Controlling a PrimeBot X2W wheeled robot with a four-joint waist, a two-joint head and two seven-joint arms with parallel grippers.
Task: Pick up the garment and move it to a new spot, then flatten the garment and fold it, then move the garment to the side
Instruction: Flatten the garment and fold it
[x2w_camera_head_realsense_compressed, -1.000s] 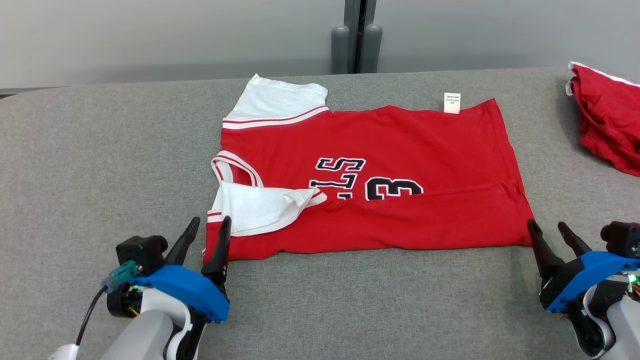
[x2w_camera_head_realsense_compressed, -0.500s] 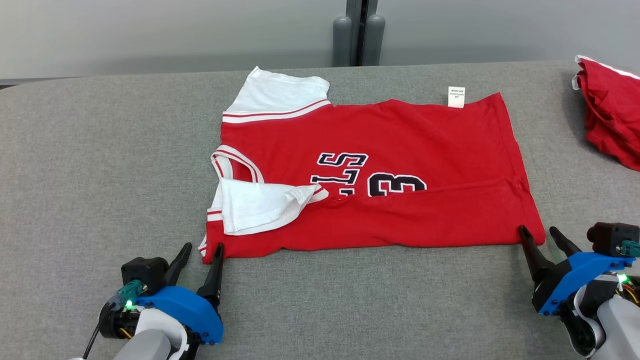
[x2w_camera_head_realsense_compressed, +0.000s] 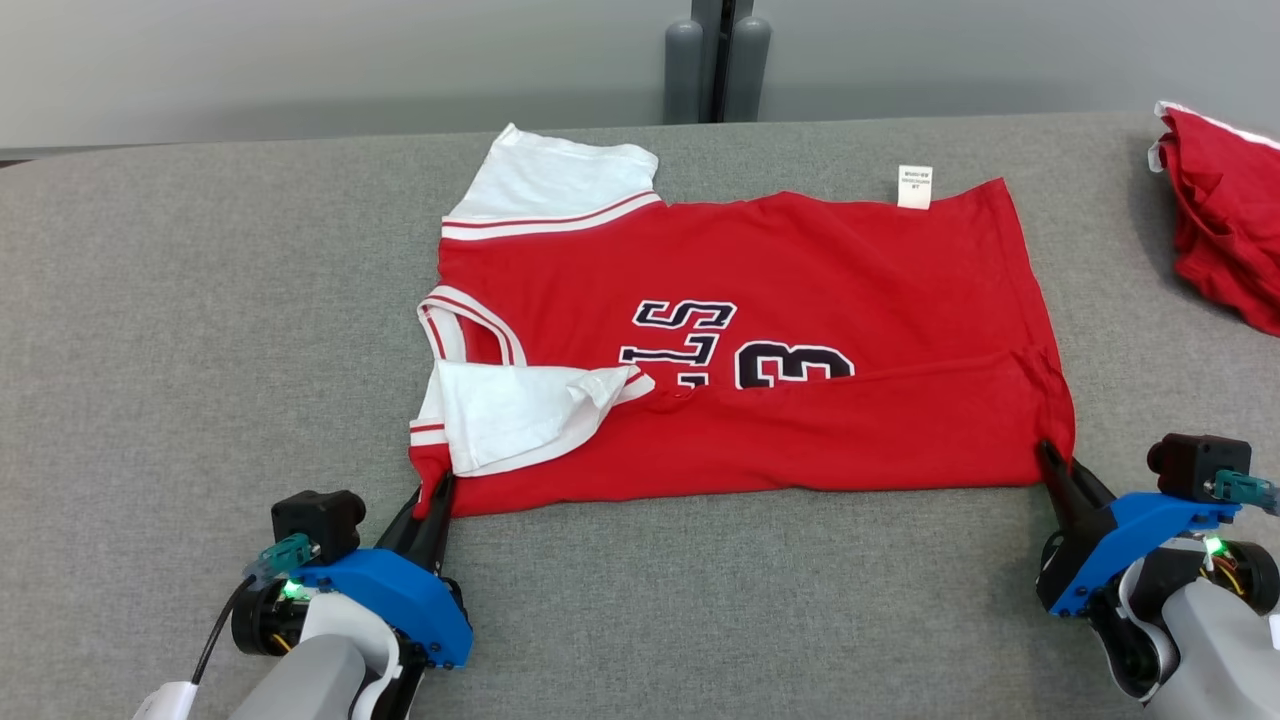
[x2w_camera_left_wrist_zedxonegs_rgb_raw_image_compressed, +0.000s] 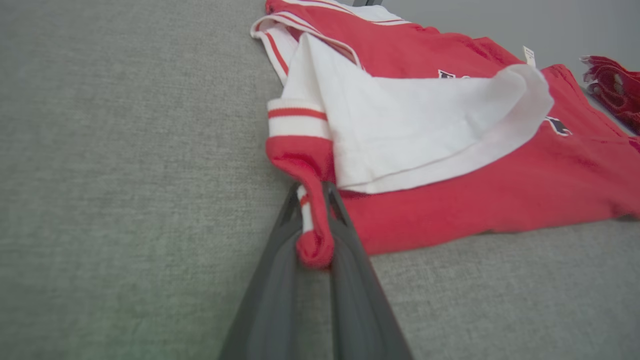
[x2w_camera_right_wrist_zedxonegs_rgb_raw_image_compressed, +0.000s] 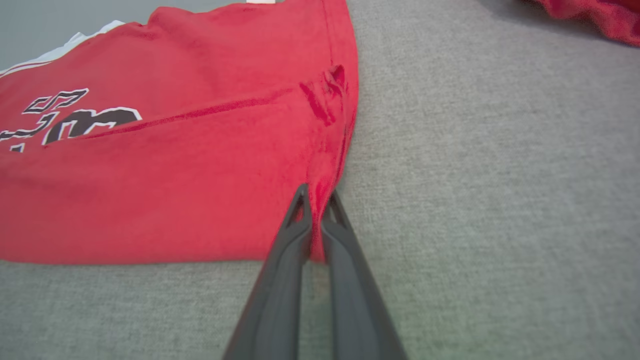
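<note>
As things lie, step in hand: the fold, I judge. The garment (x2w_camera_head_realsense_compressed: 740, 330) is spread flat and its near long edge is already turned over onto the lettering.
Garment: a red jersey in the middle of the desk (x2w_camera_head_realsense_compressed: 200, 300), collar end to my left, hem to my right, tag (x2w_camera_head_realsense_compressed: 914, 187) at the far edge.
Left end effector (x2w_camera_head_realsense_compressed: 432, 492): clenched on the near-left corner; my wrist view shows red cloth bunched between the fingers.
Right end effector (x2w_camera_head_realsense_compressed: 1052, 465): clenched on the near-right hem corner, cloth pinched between the fingers.
Sleeve (x2w_camera_head_realsense_compressed: 520, 415): white, lying loose on top just beside my left grip, one corner curled.
Other cloth (x2w_camera_head_realsense_compressed: 1225, 220): a red heap at the far right, well apart.
Next move, my guess: lift both corners together, carry them toward the far edge, and lay them down level.
Needs: equal height and pace in both arms so the edge runs taut and straight, and a low lift so the sleeve does not slip out.
Risk: a thin pinch could let go at either corner.
</note>
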